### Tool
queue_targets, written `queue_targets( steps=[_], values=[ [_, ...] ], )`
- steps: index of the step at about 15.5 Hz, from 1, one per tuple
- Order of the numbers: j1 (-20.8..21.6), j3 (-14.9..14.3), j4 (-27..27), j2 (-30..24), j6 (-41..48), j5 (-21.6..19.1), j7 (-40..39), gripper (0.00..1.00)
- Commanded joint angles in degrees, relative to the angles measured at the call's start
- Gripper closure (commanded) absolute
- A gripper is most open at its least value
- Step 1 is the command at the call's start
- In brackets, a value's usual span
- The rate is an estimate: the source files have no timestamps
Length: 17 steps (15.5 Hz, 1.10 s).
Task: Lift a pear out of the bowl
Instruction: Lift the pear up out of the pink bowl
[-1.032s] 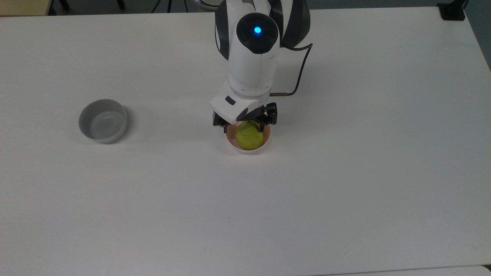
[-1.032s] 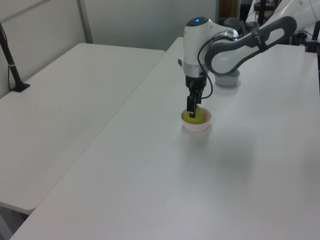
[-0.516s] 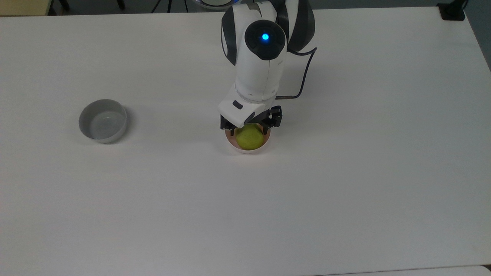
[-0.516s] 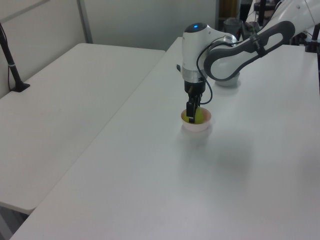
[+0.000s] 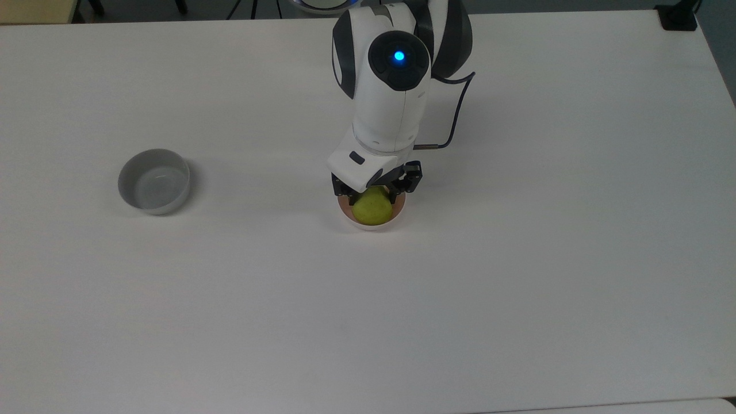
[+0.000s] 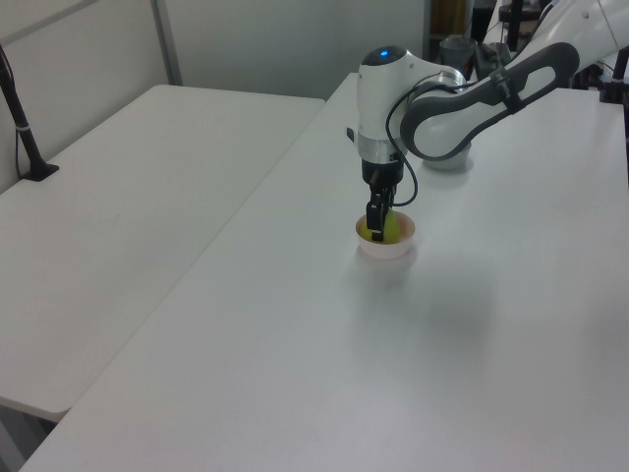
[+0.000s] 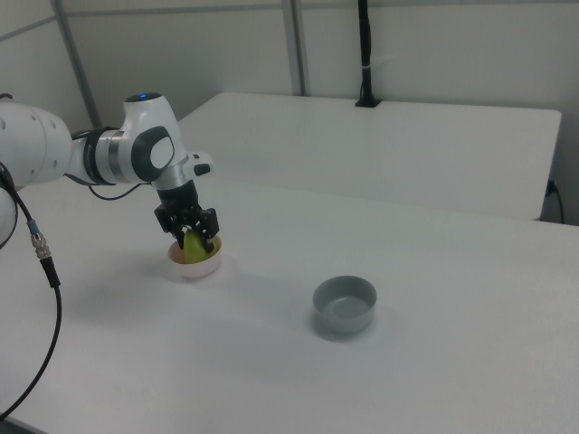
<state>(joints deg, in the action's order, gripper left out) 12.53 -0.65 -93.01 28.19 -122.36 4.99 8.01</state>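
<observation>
In the top view, the white robot arm's black two-finger tool (image 5: 372,192) reaches down into the small round pale pink bowl with a whitish outside (image 5: 346,217), which stands near the middle of the white tabletop (image 5: 517,259). The small yellow-green pear (image 5: 372,208) sits inside this bowl, and the fingers (image 5: 395,192) stand on either side of its upper part, closed in against it, so the tool looks clenched on the fruit. A round grey bowl (image 5: 154,181) stands well apart toward the top view's left. In the left view, the tool (image 6: 376,224) points straight down, one dark finger (image 6: 374,220) crossing the front of the pear (image 6: 389,230), which lies within the pink bowl (image 6: 387,249); the grey bowl (image 6: 446,160) is partly hidden behind the arm. In the right view, the tool (image 7: 191,242) straddles the pear (image 7: 194,244), a finger (image 7: 210,240) pressed to each side, with the fruit low in the pink bowl (image 7: 198,266). The grey bowl (image 7: 344,305) stands well apart toward the right view's right.
</observation>
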Motion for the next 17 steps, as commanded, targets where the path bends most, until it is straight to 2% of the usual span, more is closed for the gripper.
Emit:
queue_targets(
  steps=[1, 14, 17],
  values=[
    [0.66, -0.40, -0.41, -1.64, -0.77, 0.73, 1.05, 0.37],
    [0.13, -0.31, -0.24, -11.57, 11.88, 0.02, 0.52, 0.36],
    [-0.13, -0.40, -0.24, -11.76, 12.41, 0.02, 0.26, 0.36]
  ],
)
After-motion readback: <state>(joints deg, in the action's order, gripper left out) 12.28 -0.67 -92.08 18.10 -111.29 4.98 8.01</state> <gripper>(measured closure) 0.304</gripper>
